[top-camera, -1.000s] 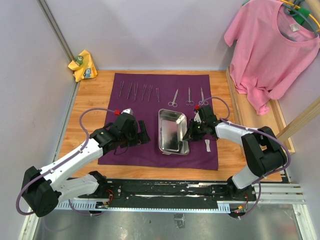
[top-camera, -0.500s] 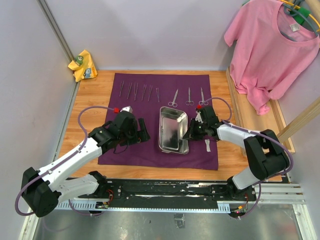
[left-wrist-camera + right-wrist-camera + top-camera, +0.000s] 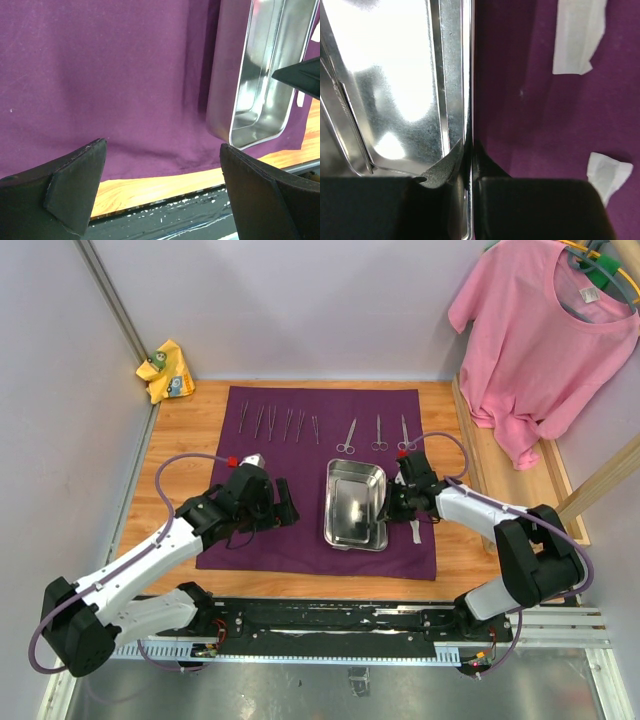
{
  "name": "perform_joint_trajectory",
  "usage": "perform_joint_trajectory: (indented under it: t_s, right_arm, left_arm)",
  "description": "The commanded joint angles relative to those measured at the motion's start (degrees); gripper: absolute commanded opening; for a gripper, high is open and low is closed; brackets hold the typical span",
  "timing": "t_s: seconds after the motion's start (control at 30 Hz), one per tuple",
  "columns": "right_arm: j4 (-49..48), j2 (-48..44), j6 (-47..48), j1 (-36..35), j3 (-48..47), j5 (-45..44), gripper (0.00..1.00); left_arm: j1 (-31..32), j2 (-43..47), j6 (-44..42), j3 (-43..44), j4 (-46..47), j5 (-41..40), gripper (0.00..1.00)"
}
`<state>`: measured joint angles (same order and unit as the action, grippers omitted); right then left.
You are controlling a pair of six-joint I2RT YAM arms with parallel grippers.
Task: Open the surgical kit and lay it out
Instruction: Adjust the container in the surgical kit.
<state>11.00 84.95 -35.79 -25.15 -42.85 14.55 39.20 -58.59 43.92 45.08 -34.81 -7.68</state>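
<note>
The dark purple cloth wrap (image 3: 290,455) lies spread flat on the wooden table. The shiny steel tray (image 3: 355,502) sits on its middle right. My right gripper (image 3: 391,508) is shut on the tray's right rim; in the right wrist view (image 3: 470,155) one finger is inside the wall and one outside. Several slim forceps (image 3: 275,422) lie in a row at the cloth's far left and three scissors (image 3: 377,432) at its far right. White gauze pieces (image 3: 577,35) lie on the cloth right of the tray. My left gripper (image 3: 287,502) is open and empty, left of the tray (image 3: 260,75).
A yellow rag (image 3: 165,370) lies at the back left corner. A pink T-shirt (image 3: 545,335) hangs at the back right over a wooden side ledge (image 3: 520,475). The black base rail (image 3: 340,620) runs along the near edge.
My right gripper has dragged the tray a little to the right and straightened it on the cloth. My left arm has barely moved.
</note>
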Motion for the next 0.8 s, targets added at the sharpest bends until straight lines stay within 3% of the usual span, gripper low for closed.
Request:
perform_joint_trajectory:
  t_s: [0.0,0.33,0.77]
  right_arm:
    - [2.6,-0.3,1.2,-1.3,-3.2,-3.3,0.01]
    - [6.6,2.6,1.2,-5.2,-6.9,-10.9,0.02]
    - [15.8,3.5,2.2,-8.5,-12.8,-19.5,0.24]
  left_arm:
    - [0.4,1.5,-1.1,-1.0,1.5,0.8,0.99]
    - [0.4,2.9,-3.1,-2.4,2.8,2.1,0.99]
    - [0.4,6.7,-5.1,-5.6,4.6,3.6,0.99]
